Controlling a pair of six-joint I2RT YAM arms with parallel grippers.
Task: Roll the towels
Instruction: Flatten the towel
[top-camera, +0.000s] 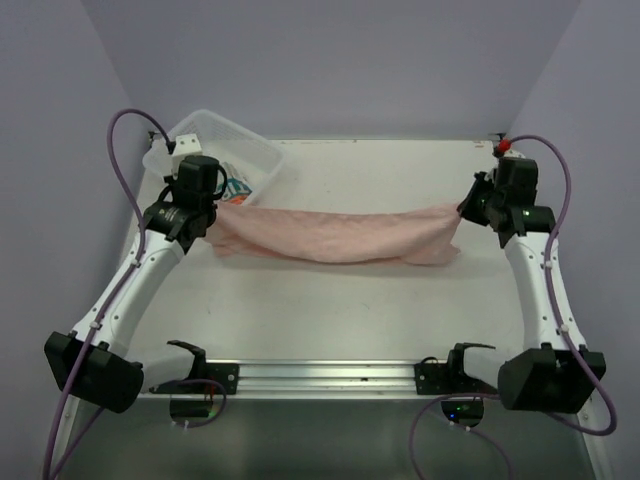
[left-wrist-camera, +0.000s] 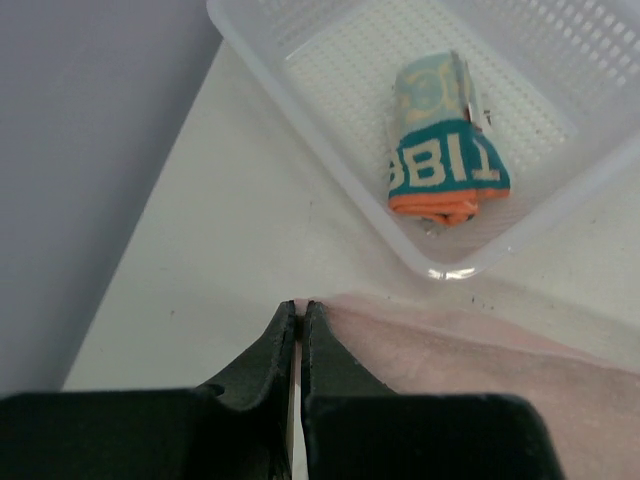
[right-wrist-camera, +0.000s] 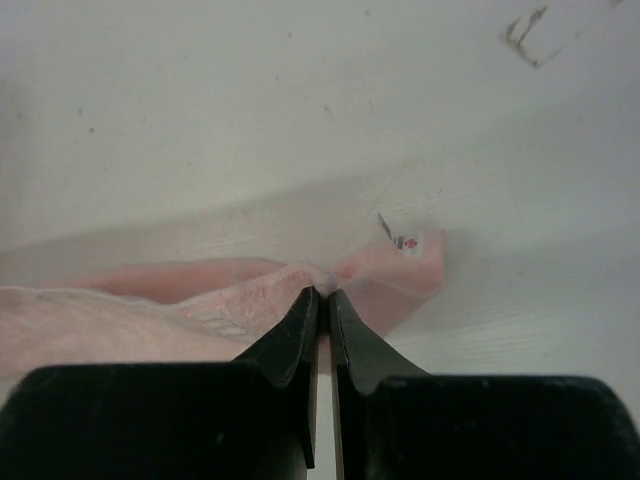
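The pink towel (top-camera: 335, 238) stretches as a long, loosely folded band across the middle of the tabletop (top-camera: 330, 320), spanning from one arm to the other. The left fingers (top-camera: 207, 218) are clenched on its left end. In the left wrist view the two tips (left-wrist-camera: 299, 322) press together right at the towel's corner, with the pink cloth (left-wrist-camera: 480, 380) running off to the right. The right fingers (top-camera: 468, 208) are clamped on the opposite end. In the right wrist view their tips (right-wrist-camera: 322, 300) pinch a ridge of the cloth (right-wrist-camera: 150, 320), and a corner with a small tag pokes out just beyond them. Whether the band's middle rests on the surface or hangs just above it I cannot tell.

The printed towel (left-wrist-camera: 443, 150) – teal with pale letters and an orange edge – lies rolled inside the white mesh basket (left-wrist-camera: 330, 140) at the far left corner, just beyond the left fingers and apart from them.
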